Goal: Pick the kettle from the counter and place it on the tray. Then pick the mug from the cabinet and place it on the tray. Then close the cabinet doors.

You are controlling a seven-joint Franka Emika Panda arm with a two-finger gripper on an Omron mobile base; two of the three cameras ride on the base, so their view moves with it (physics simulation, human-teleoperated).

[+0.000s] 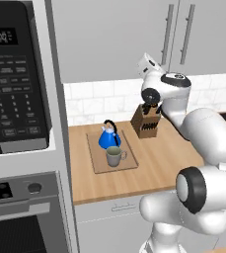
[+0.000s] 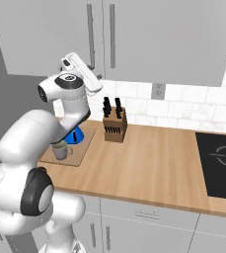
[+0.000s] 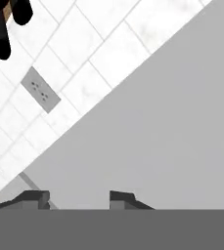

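Left base view: the kettle (image 1: 109, 137) and the mug (image 1: 115, 156) stood together on the tray (image 1: 98, 163) on the counter (image 1: 166, 158), beside a knife block (image 1: 145, 121). The cabinet doors (image 1: 203, 34) were closed. Hand view: the gripper (image 3: 79, 198), jaws spread and empty, faced a grey door panel.

Kettle (image 2: 76, 135) — half behind arm.

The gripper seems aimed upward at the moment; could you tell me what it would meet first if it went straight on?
Most likely the flat grey cabinet door, which lies dead ahead of the open gripper. The tiled backsplash sits off to one side. How near the door is remains unclear.
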